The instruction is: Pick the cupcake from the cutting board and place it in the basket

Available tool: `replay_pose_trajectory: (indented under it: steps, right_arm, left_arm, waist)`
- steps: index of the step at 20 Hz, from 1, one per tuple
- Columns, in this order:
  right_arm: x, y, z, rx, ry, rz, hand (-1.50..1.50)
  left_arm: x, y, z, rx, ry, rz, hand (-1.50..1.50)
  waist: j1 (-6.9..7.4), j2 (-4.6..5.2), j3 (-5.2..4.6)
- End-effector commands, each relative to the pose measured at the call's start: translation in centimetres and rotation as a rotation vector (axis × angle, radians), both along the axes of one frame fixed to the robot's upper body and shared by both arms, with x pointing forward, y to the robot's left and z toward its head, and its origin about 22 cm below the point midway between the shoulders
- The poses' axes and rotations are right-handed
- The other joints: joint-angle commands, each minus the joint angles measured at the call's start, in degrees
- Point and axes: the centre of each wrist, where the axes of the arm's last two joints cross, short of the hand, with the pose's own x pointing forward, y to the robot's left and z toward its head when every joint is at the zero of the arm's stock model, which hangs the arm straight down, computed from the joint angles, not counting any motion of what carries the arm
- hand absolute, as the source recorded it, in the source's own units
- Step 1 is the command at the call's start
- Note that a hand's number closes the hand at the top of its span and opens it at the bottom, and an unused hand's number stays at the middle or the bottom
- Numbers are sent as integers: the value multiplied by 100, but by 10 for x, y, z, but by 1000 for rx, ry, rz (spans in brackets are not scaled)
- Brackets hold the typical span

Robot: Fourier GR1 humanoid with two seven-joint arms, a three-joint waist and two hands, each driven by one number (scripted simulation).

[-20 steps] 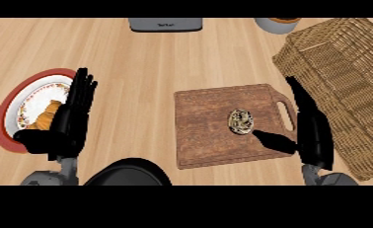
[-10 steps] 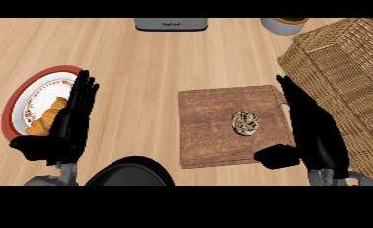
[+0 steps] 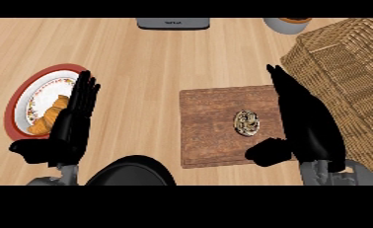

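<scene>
A small cupcake [image 3: 248, 122], seen from above as a patterned round top, sits right of centre on the brown wooden cutting board [image 3: 211, 123]. My right hand [image 3: 306, 123] lies open along the board's right edge, fingers straight and pointing away, thumb [image 3: 268, 150] stuck out over the board's front right corner just below the cupcake. No part of it touches the cupcake. The wicker basket [image 3: 339, 69] fills the right side of the head view, right behind that hand. My left hand [image 3: 69, 123] rests open at the lower left, fingers up.
A red-rimmed plate [image 3: 33, 98] with a croissant [image 3: 50, 114] lies at the left, partly behind my left hand. A grey appliance [image 3: 172, 22] and a cup [image 3: 287, 23] stand at the counter's far edge. A dark round shape [image 3: 131, 172] shows at the bottom.
My right hand has drawn slightly nearer and its thumb has swung out below the cupcake. The view has shifted a little; the cupcake and board stay put. Left hand unchanged.
</scene>
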Motion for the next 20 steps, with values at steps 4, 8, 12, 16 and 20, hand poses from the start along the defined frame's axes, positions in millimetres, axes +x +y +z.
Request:
replay_pose_trajectory:
  steps: [4, 8, 12, 16, 20]
  right_arm:
    - [7, 22, -4, -114, 158, -157, -150]
    - [6, 13, -20, -77, 170, -173, -150]
    - [1, 30, -35, -67, 163, -139, -150]
    - [-12, 21, -43, -61, 154, -137, -150]
    - [4, 18, -49, -93, 141, -142, -150]
  left_arm:
    - [8, -1, 8, -15, 8, -1, 0]
    - [-4, 12, 8, -5, -11, -2, 0]
    - [-10, 10, -4, -7, -4, 17, 0]
    - [-9, 10, 7, 5, -5, 19, 0]
    - [8, -1, 11, -21, 2, -11, 0]
  waist:
    - [-14, 30, 12]
    - [-1, 25, 19]
    - [12, 31, 20]
    - [-15, 24, 23]
    - [-26, 36, 23]
